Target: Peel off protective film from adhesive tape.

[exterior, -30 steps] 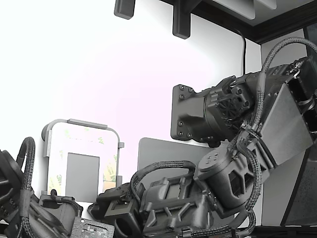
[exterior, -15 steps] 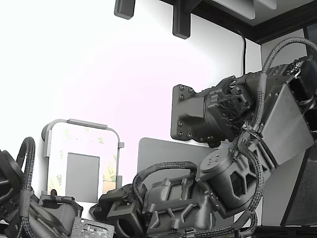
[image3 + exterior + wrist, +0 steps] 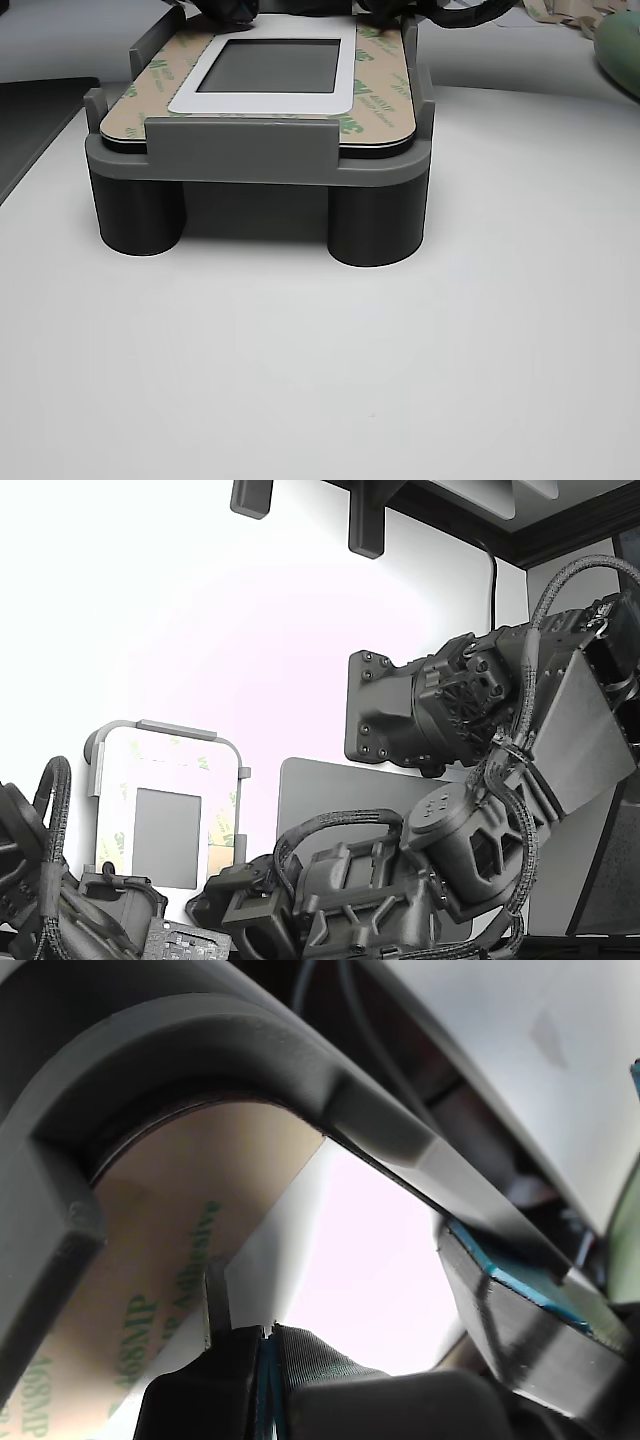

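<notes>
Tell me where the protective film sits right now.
In the other view, the protective film lies in tan strips framing the grey square, on the plate held in the grey fixture at top centre.

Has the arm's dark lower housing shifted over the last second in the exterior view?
Yes. The lower housing has slid toward the exterior view's right and slightly down, judged against the fixed grey fixture holding the plate, which has not moved.

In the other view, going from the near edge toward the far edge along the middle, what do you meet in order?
Bare white tabletop → grey fixture front wall on two dark cylindrical legs → tan protective film strip with green print → white plate border → dark grey square → black end effector at the far edge.
</notes>
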`<act>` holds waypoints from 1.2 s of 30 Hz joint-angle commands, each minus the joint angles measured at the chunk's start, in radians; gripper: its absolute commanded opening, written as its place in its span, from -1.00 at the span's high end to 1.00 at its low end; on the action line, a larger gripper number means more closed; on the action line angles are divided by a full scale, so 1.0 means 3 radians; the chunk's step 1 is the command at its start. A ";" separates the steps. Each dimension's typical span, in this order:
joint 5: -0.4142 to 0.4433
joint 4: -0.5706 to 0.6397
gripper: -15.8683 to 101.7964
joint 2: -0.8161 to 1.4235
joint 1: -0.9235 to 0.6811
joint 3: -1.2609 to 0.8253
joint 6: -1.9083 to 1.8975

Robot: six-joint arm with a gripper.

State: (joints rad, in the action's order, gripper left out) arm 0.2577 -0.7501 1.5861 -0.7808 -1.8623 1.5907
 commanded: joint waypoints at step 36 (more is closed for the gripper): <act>-0.0066 0.0245 0.88 0.0174 0.0087 -0.0128 0.0056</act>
State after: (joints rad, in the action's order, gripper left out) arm 0.2408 -0.6765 1.6122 -0.7685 -1.9282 1.6091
